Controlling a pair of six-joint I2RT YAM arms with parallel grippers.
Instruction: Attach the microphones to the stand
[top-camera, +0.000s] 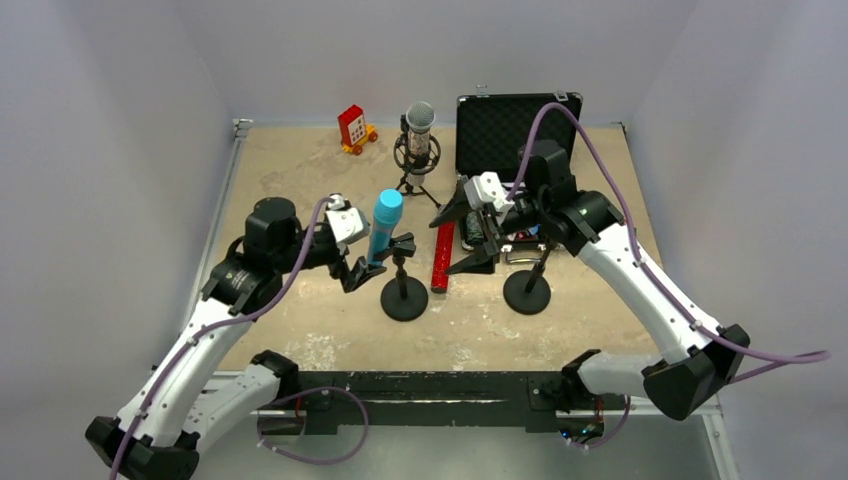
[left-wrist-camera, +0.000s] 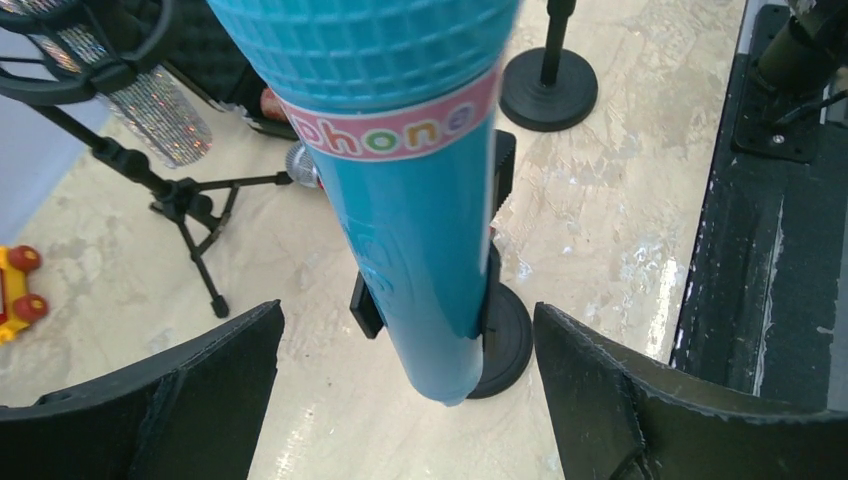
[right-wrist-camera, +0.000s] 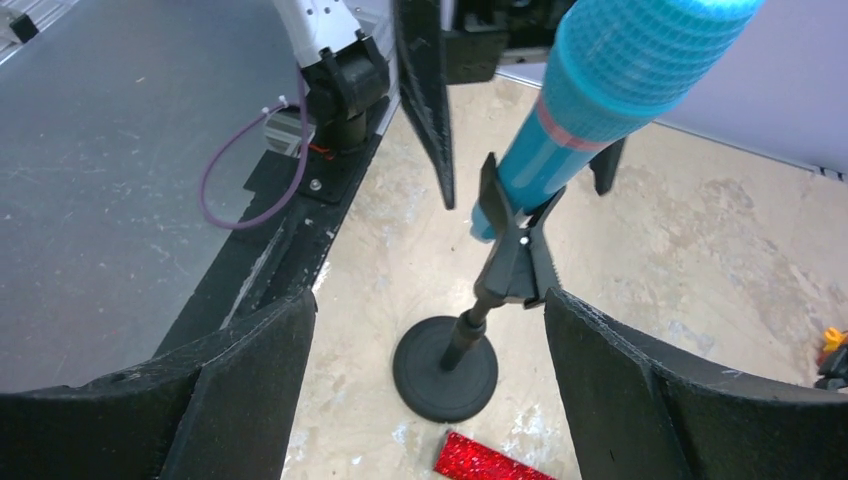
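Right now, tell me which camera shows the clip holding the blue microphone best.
Right wrist: the clip shows side-on, jaws around the blue microphone. Left wrist: the microphone hides most of it. Top external: it is small and dark.

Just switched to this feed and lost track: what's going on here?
The blue mic sits in the clip of the left stand, with the left gripper open on either side of its lower end, not touching it. The silver mic is in the tripod mount at the back. The red mic lies flat on the table between the left stand and the right stand. The right gripper hangs open beside it, holding nothing.
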